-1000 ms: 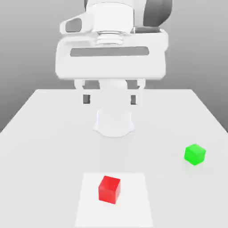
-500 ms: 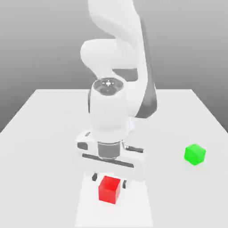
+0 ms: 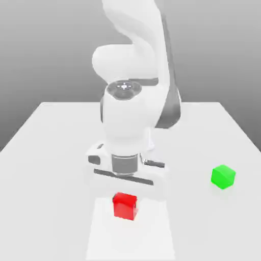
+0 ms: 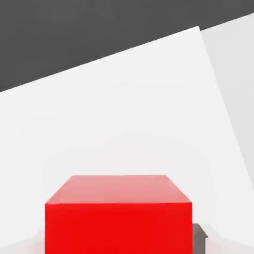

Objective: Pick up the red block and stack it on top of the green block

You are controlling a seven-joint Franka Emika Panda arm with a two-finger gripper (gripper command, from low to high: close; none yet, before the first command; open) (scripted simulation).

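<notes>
Gripper was closed on red block above white patch; green block sat well apart, angled differently, so unaligned release could topple the stack

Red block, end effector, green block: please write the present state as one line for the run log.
red block: held, over white patch | end effector: shut on it | green block: on table | stack: not yet

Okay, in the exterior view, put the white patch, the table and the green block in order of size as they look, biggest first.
1. Table
2. White patch
3. Green block
</notes>
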